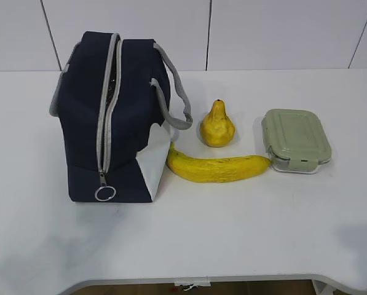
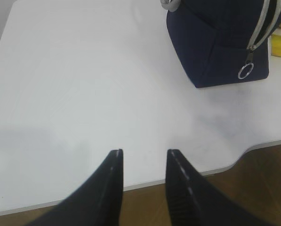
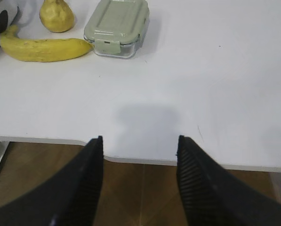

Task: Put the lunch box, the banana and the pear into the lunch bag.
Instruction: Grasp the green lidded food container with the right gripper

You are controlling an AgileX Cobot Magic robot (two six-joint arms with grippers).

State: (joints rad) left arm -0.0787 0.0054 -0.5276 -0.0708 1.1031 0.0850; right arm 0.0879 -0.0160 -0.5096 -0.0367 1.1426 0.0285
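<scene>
The navy lunch bag [image 1: 118,120] stands at the left of the white table [image 1: 244,233], its grey zipper open, ring pull [image 1: 104,193] hanging at the front. The yellow pear [image 1: 217,126] stands right of the bag. The banana [image 1: 217,168] lies in front of the pear, one end touching the bag. The lunch box [image 1: 295,139] with a sage-green lid sits at the right. My left gripper [image 2: 145,151] is open and empty near the table's front edge, far from the bag [image 2: 220,42]. My right gripper [image 3: 139,138] is open and empty over the front edge, short of the banana [image 3: 44,48], pear [image 3: 57,15] and lunch box [image 3: 116,26].
A white panelled wall [image 1: 232,31] runs behind the table. The table's front edge [image 1: 189,279] has a curved cut-out with brown floor [image 3: 140,193] below. Neither arm shows in the exterior view.
</scene>
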